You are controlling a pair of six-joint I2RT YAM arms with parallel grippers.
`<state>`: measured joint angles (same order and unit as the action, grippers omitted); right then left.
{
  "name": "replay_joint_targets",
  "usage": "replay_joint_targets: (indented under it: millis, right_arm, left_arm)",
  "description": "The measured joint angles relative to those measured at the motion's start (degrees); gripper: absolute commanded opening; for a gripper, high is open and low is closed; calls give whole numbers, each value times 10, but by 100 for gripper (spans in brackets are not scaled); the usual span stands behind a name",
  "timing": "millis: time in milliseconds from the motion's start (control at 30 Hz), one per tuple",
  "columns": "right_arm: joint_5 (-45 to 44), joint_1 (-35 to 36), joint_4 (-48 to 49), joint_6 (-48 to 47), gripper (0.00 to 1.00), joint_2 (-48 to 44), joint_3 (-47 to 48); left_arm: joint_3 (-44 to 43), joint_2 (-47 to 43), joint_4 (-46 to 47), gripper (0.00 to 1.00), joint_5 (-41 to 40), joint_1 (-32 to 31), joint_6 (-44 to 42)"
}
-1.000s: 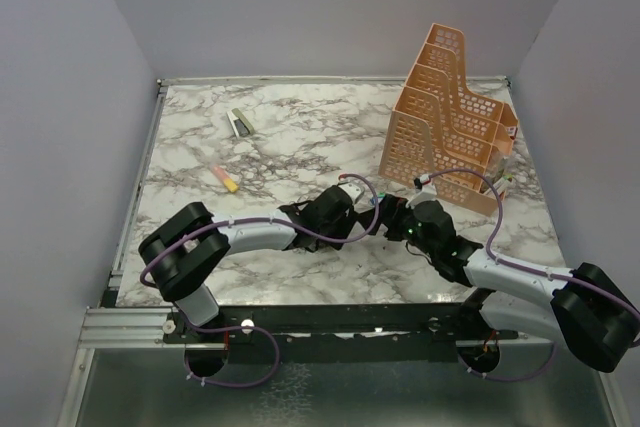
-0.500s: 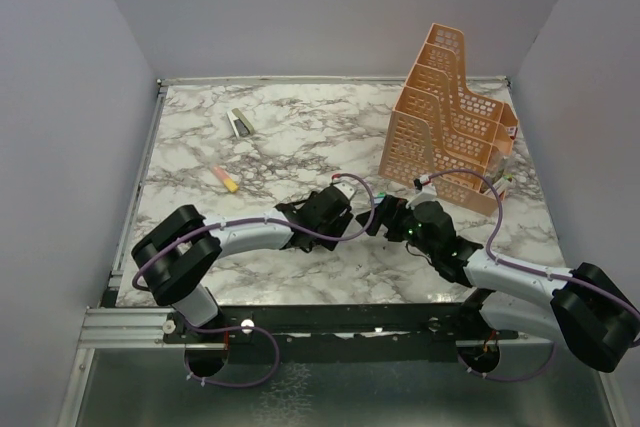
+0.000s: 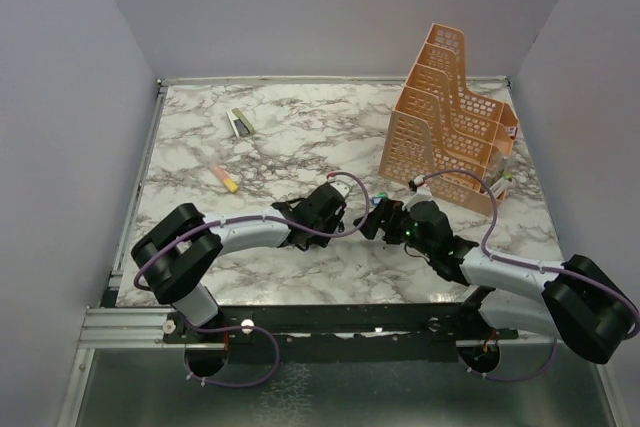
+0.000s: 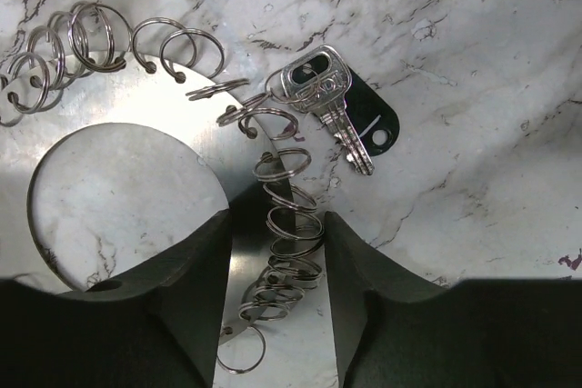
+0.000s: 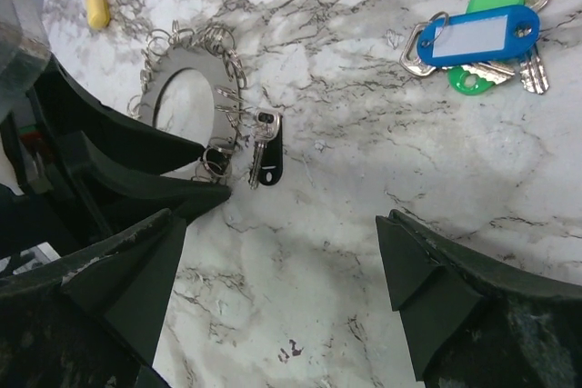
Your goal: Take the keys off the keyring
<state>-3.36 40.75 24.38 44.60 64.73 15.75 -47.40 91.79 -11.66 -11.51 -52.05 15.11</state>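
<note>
The keyring (image 4: 182,106) lay flat at the centre of the table (image 4: 473,24), its rim between the jaws of the left gripper (image 4: 277,220); whether they clamped it cannot be told. The right gripper (image 5: 280,224) stood released. One black-tagged key (image 4: 318,88) was still attached, so removal was judged unfinished.

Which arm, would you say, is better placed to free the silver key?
Left: the left claw straddles the flat grey metal ring beside the black-tagged silver key; the right claw hangs open farther off.

Marble table (image 3: 300,117) here: keyring (image 4: 155,102) lies flat, rim between the fingers (image 4: 191,288) of the left gripper (image 4: 275,224), black-tagged key (image 4: 323,97) just ahead of them. Ahead-right of the right gripper (image 5: 277,224), a blue- and green-tagged key bunch (image 5: 477,38); orange file rack (image 3: 450,117) beyond.
</note>
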Motion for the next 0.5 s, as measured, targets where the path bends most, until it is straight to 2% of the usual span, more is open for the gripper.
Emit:
replay_joint_targets:
  millis: [233,500]
  right_arm:
    - [34,0,0,-9,95,34,7]
    - [71,0,1,-14,93,85,59]
  left_arm:
    - [27,-15,39,31,23,14,-2]
    - [52,-51,49,24,45,32,1]
